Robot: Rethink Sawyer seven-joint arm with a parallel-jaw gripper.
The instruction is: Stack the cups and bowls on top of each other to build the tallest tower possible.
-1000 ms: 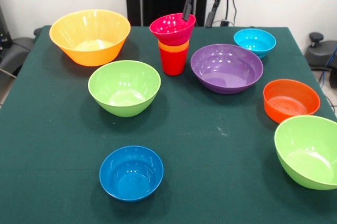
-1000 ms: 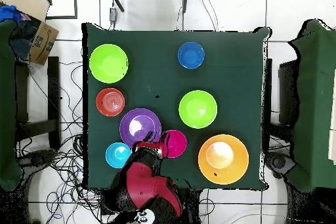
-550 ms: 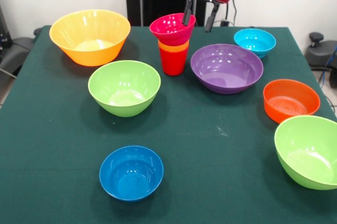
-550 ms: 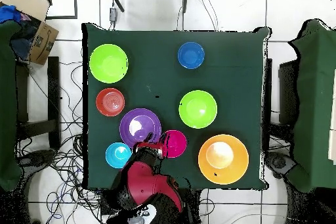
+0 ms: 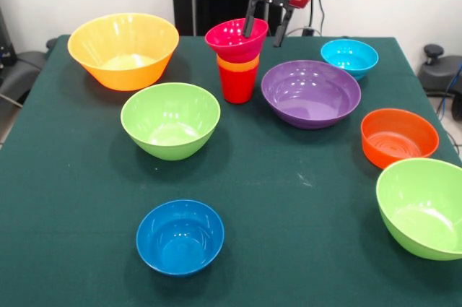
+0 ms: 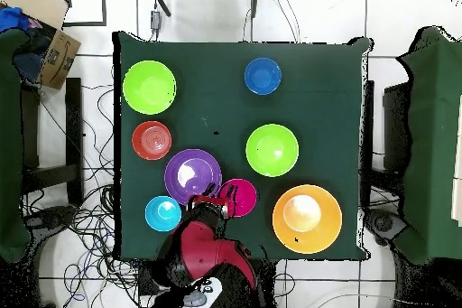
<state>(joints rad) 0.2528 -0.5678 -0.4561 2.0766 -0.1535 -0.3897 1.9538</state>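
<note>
**Open jaws at the pink bowl's rim, top of a short tower**

The gripper (image 5: 261,31) hangs in the upper middle of the front view, its two thin dark fingers (image 5: 249,21) spread apart and closed on nothing. One finger reaches down over the far rim of the small pink bowl (image 5: 236,38); the other stands clear of it on the right. Whether the first finger touches the rim cannot be told.

The pink bowl is glossy, round and flared, and sits as the top of the tower (image 5: 237,61). Under it shows the lip of an orange cup (image 5: 238,66), nested in a smooth red cup (image 5: 237,84) that stands upright on the dark green tablecloth (image 5: 289,206).

Just right of the tower lies the wide, shallow purple bowl (image 5: 310,93), with the light blue bowl (image 5: 349,57) beyond it toward the upper right. The orange bowl (image 5: 398,136) has ringed ridges in its bottom; a lime green bowl (image 5: 423,207) fills the lower right corner. A second lime green bowl (image 5: 170,119) sits left of centre, the large yellow-orange bowl (image 5: 123,50) at upper left, and the dark blue bowl (image 5: 180,236) at the bottom, well apart from the rest.

In the overhead view the red arm (image 6: 209,259) covers the table's lower edge and hides part of the purple bowl's rim. A cardboard box (image 6: 54,47) sits at the upper left, and cables (image 6: 90,223) trail over the tiled floor.
</note>
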